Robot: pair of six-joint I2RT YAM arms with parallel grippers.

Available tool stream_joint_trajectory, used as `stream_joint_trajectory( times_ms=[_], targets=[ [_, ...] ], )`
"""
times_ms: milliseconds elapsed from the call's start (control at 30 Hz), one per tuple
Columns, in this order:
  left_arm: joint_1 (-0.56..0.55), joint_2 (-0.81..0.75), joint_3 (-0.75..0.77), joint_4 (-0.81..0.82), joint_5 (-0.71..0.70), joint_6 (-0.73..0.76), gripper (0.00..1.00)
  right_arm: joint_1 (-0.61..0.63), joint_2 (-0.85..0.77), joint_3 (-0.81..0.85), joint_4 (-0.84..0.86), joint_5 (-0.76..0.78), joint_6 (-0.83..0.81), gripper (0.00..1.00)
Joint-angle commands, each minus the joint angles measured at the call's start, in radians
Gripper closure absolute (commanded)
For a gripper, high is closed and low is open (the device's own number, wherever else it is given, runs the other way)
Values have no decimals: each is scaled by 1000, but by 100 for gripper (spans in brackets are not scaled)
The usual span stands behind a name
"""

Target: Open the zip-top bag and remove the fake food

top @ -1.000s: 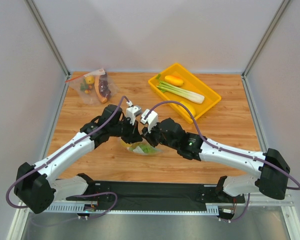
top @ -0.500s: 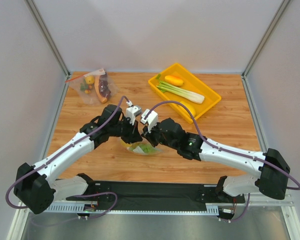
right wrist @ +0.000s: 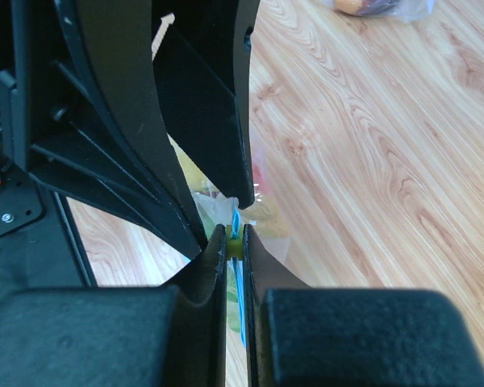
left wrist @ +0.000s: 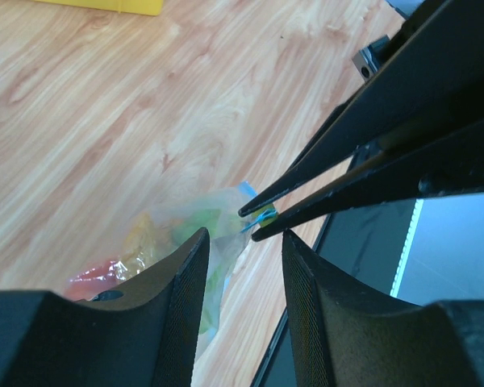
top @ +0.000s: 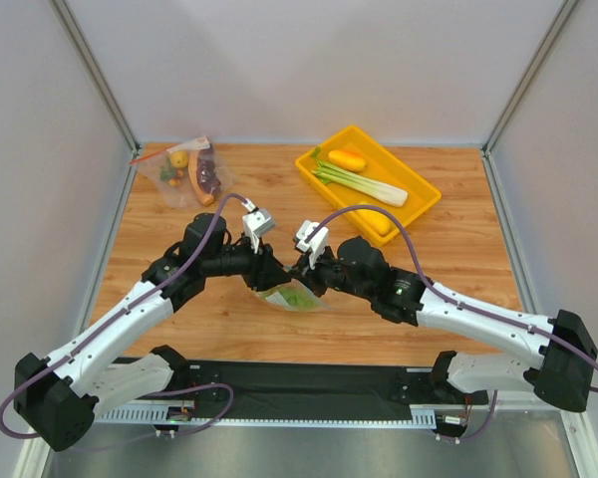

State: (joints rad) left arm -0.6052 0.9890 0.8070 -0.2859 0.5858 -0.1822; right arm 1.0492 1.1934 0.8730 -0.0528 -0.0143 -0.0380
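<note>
Likely limp and slippery, the zip-top bag [left wrist: 177, 230]: right fingers [right wrist: 258, 274] pinch its blue strip [left wrist: 247, 190]; parted left fingers [left wrist: 185, 290] should take the opposite lip.

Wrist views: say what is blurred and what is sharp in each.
Left wrist view: the left gripper is dark and blurred at the bottom, the grain of the table sharp. Right wrist view: the right gripper blurs likewise, the zip-top bag behind it soft.

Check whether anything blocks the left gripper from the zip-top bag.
Nothing visible does. The zip-top bag sits right at the open left gripper; the right gripper, shut on its blue strip, crowds close beside.
</note>
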Motion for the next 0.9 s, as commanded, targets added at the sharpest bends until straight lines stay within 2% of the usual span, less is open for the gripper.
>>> stream_joint_trajectory(
  times_ms=[0,300,567,867],
  targets=[
    [-5,-10,-14,60,57,26,51,-37,-52,-25,44,-116,10,100],
    [-5,-30,-31,99,65,27,49,-77,-83,-37,45,-240,26,100],
    [-5,-7,-28,106,95,23,50,-84,-72,-26,44,-271,32,100],
    [-5,2,-32,114,123,20,80,-103,-103,-32,45,-273,32,100]
  ],
)
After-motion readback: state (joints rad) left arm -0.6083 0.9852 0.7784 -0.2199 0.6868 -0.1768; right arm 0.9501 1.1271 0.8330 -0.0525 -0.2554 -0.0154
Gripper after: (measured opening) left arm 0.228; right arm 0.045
